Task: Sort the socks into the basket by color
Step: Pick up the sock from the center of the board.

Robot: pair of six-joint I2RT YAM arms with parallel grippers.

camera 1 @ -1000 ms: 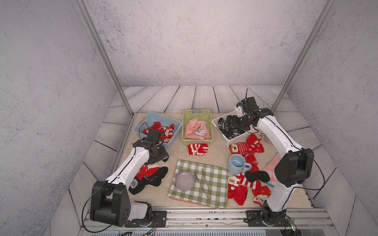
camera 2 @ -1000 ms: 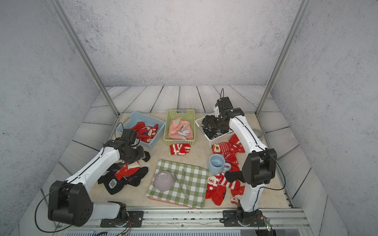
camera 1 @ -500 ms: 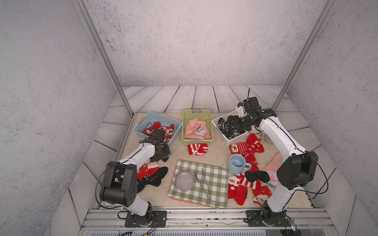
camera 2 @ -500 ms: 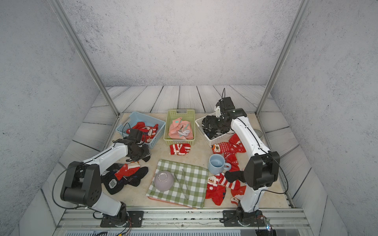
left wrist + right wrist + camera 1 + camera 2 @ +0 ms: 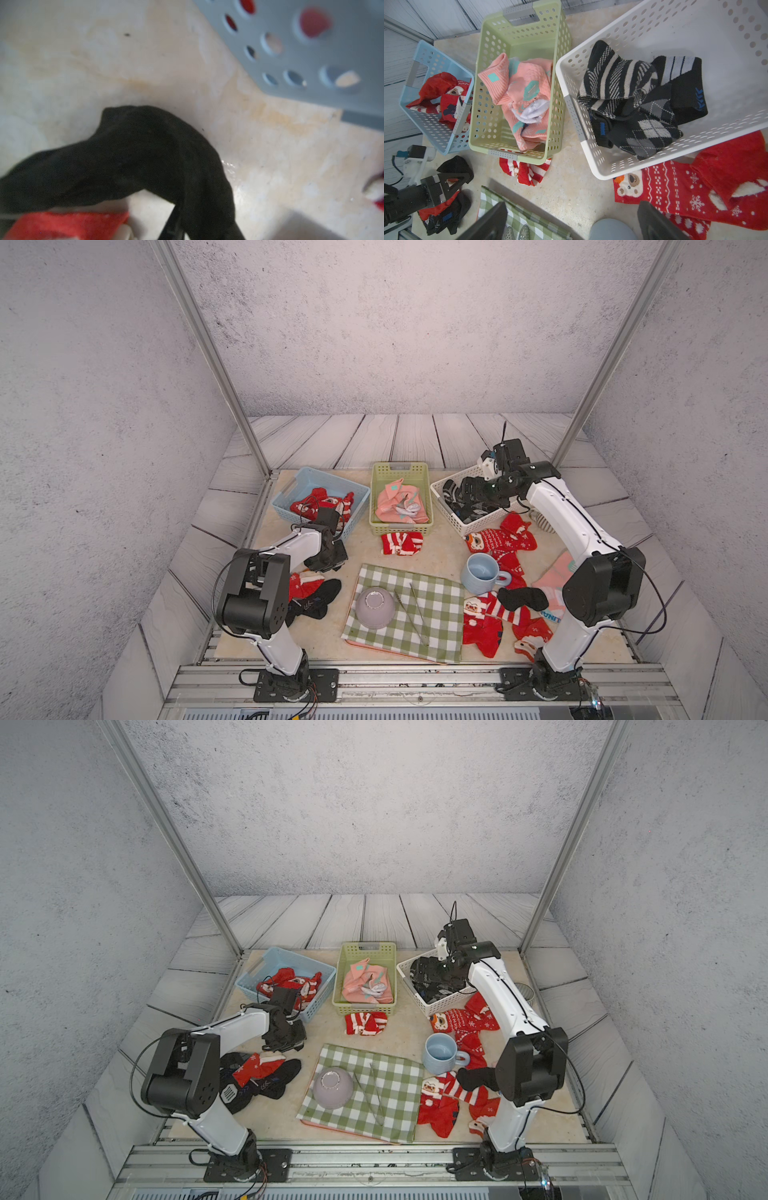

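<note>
A: While the left end effector point(image 5: 327, 565) is down at the surface point(image 5: 436, 556) just in front of the blue basket point(image 5: 358, 512), what is in it?

B: It is clenched on a black sock point(image 5: 133, 158); the left wrist view (blurry) shows the sock arching off the surface and running down to the fingers point(image 5: 172, 226).

A: And the right end effector point(image 5: 572, 209)?

B: Released, its fingers point(image 5: 654, 222) spread wide with nothing between them, held above the white basket point(image 5: 612, 168).

A: Where do the other socks lie?

B: The blue basket holds red socks point(image 5: 444, 91), the green basket point(image 5: 481, 83) holds pink socks point(image 5: 525, 83), and the white basket holds black and grey patterned socks point(image 5: 643, 99). Loose on the surface: a red striped sock point(image 5: 401, 543) touching the green basket's front, red bear socks point(image 5: 685, 187) just beside the white basket, a red and black heap point(image 5: 257, 1069) by the left arm, and a red pile point(image 5: 486, 630) between the checked cloth point(image 5: 440, 614) and the right arm's base, a second black sock point(image 5: 521, 598) lying on it.
</note>
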